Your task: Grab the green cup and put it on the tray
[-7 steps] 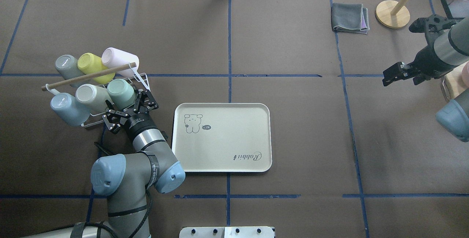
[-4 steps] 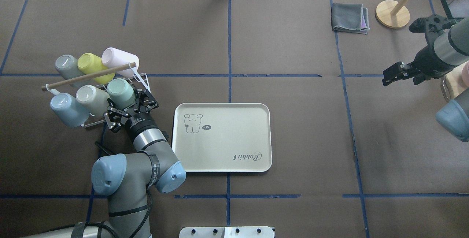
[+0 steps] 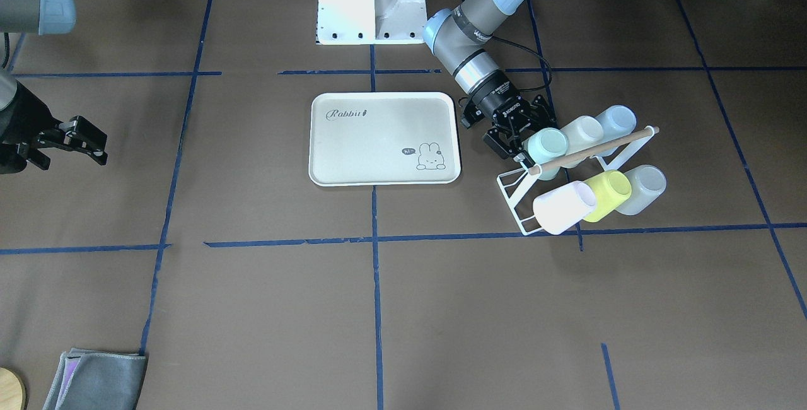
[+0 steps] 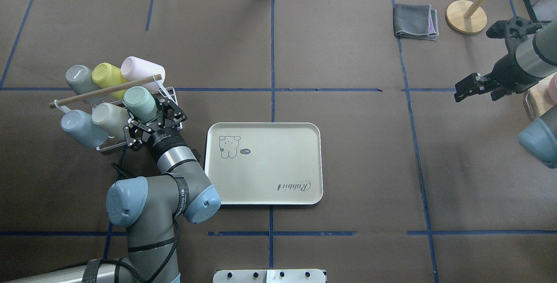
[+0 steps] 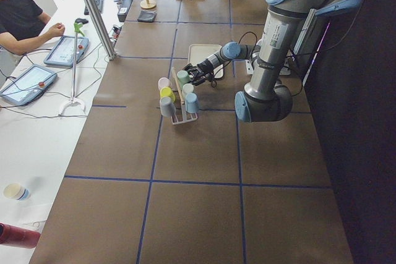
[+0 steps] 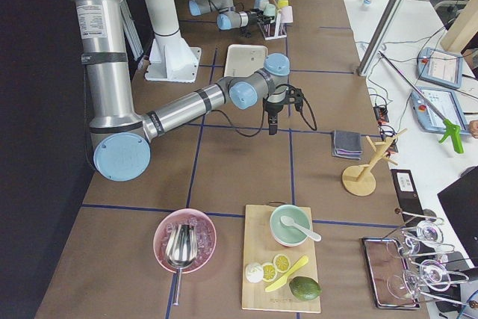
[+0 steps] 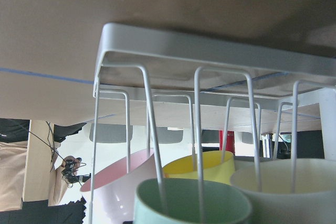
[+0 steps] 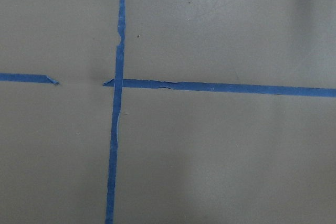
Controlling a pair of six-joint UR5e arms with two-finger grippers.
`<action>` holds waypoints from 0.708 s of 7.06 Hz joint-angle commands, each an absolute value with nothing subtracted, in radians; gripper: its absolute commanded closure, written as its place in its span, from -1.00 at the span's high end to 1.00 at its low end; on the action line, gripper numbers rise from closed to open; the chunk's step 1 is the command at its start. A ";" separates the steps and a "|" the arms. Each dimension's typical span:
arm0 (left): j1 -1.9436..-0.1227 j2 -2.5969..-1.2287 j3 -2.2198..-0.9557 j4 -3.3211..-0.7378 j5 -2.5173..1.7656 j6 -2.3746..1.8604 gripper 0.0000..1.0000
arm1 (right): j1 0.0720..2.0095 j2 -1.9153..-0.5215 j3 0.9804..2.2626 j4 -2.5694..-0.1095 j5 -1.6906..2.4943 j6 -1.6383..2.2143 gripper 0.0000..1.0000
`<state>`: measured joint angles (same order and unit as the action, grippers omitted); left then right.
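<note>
At table's [image 4: 348, 165] left end you see L gripper [image 4: 150, 115] pinching green cup [image 4: 139, 101] near its mouth. Cup's tilted, base up, on a peg of the wire rack [image 4: 172, 93], beside beige cup [image 4: 106, 117]. Tray [image 4: 265, 187] lies flat just right of rack. Far right, R gripper [image 3: 96, 145] hangs spread over tape cross [image 8: 116, 82].

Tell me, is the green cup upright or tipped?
Tipped: the green cup leans bottom-up over a wire prong of the rack.
</note>
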<state>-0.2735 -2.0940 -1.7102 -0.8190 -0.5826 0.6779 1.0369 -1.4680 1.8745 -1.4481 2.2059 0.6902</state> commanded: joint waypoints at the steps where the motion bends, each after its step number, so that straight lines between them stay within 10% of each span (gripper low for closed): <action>1: -0.278 -2.088 -1.727 -0.815 -0.580 0.678 -0.15 | 1.040 -1.468 1.876 -1.448 2.209 0.690 1.00; 5: -0.288 -2.065 -1.839 -0.786 -0.578 0.680 -0.14 | 1.045 -1.468 1.876 -1.448 2.218 0.690 1.00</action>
<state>-0.2861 -2.0769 -1.8004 -0.8017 -0.5785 0.6794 1.0441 -1.4680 1.8760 -1.4481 2.2177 0.6903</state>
